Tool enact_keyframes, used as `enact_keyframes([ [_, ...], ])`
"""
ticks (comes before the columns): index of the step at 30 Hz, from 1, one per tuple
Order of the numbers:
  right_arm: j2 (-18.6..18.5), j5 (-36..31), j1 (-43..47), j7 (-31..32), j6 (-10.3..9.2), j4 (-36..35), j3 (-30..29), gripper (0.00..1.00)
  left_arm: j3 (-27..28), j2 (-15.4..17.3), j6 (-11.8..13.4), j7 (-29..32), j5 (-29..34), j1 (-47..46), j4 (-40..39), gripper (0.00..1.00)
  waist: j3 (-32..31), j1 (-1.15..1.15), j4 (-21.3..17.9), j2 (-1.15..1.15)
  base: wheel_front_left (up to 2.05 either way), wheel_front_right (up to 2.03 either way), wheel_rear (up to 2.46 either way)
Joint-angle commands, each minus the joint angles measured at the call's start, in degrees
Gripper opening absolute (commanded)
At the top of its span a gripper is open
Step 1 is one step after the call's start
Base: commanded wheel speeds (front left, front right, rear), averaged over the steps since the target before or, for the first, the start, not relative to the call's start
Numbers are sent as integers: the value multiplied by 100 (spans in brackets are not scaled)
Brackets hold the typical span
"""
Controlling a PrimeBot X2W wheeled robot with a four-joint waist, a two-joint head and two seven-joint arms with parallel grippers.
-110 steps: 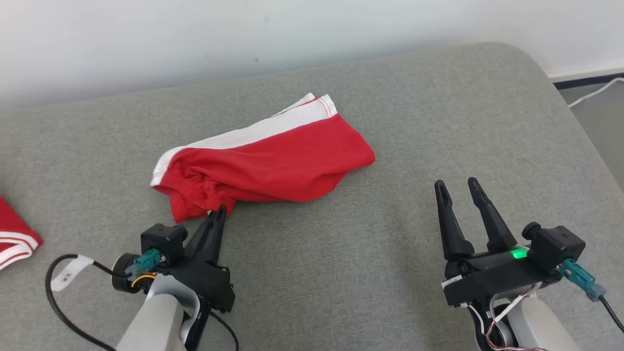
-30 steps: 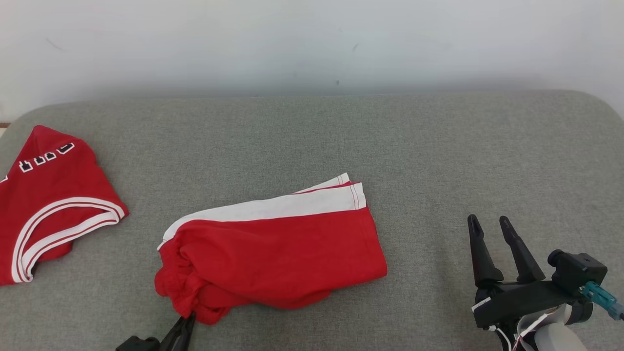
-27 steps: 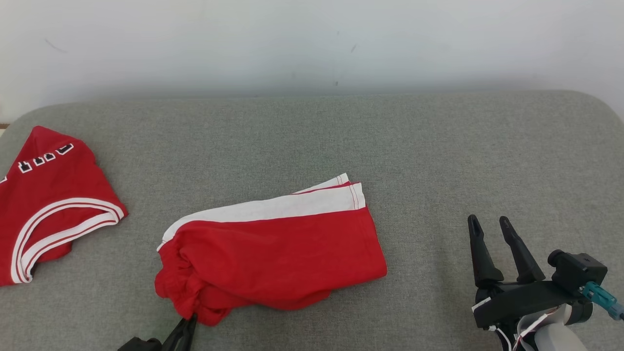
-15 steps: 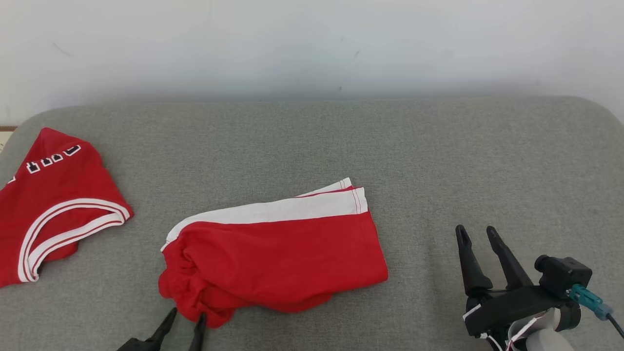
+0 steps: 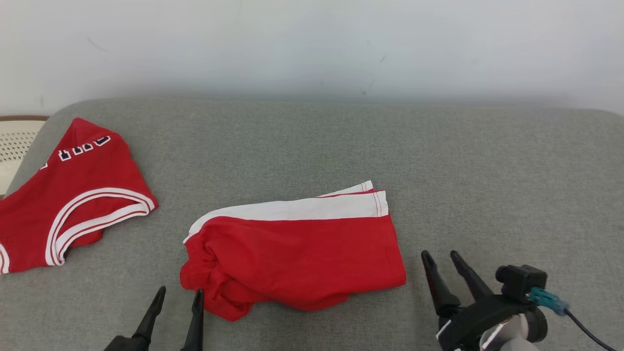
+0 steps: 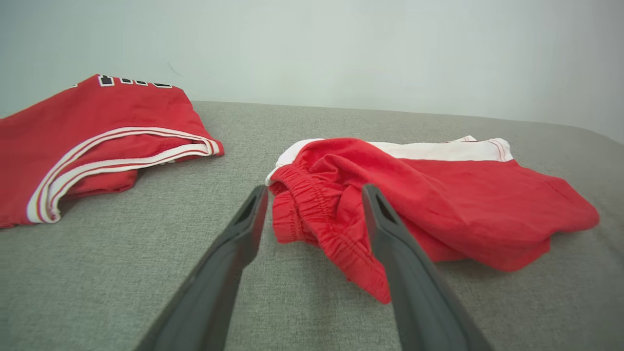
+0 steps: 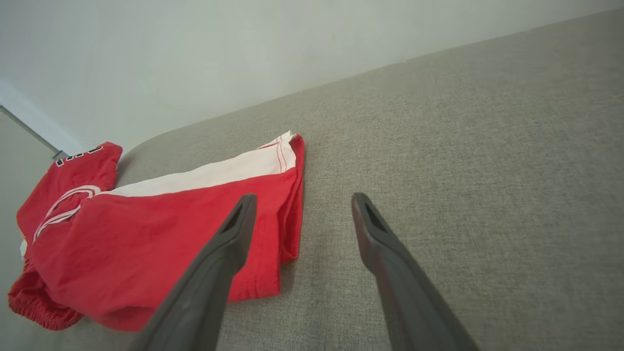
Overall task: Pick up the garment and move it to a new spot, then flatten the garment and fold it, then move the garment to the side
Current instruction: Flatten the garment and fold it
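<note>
Shorts [image 5: 297, 253], red with a white band, lie bunched up on the grey table [image 5: 487, 170]. The left gripper [image 5: 179, 291] sits just beside their crumpled waist end, its fingers spread wide and holding nothing. The right gripper [image 5: 439, 253] sits just beside their other end, spread wide and empty too. A red shirt [image 5: 73, 195] lies well apart from the shorts, on their left.

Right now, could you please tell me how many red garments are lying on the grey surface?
2: the red shorts lie in the middle; the red jersey lies at the left edge, partly cut off.
</note>
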Motion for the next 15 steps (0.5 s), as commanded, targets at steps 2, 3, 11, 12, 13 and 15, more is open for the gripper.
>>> enact_keyframes([
  [2,35,64,-119,58,-4,162,140,100,115,-70,-13,-38,133,113,-108,100,33,0,62,0,0,0,0],
  [3,47,86,-172,80,-4,250,181,100,148,-105,-43,-38,156,135,-138,100,43,0,77,0,0,0,0],
  [11,142,164,-678,181,-4,1114,556,100,380,-342,-206,-39,368,122,-215,100,144,0,240,0,0,0,0],
  [12,143,164,-749,186,-4,1225,586,100,410,-366,-235,-39,393,112,-222,100,156,0,257,0,0,0,0],
  [13,151,167,-816,220,-4,1355,622,100,438,-394,-247,-39,419,101,-230,100,172,0,277,0,0,0,0],
  [15,168,135,-933,248,-4,1585,693,100,480,-437,-290,-39,470,80,-245,100,198,0,319,0,0,0,0],
])
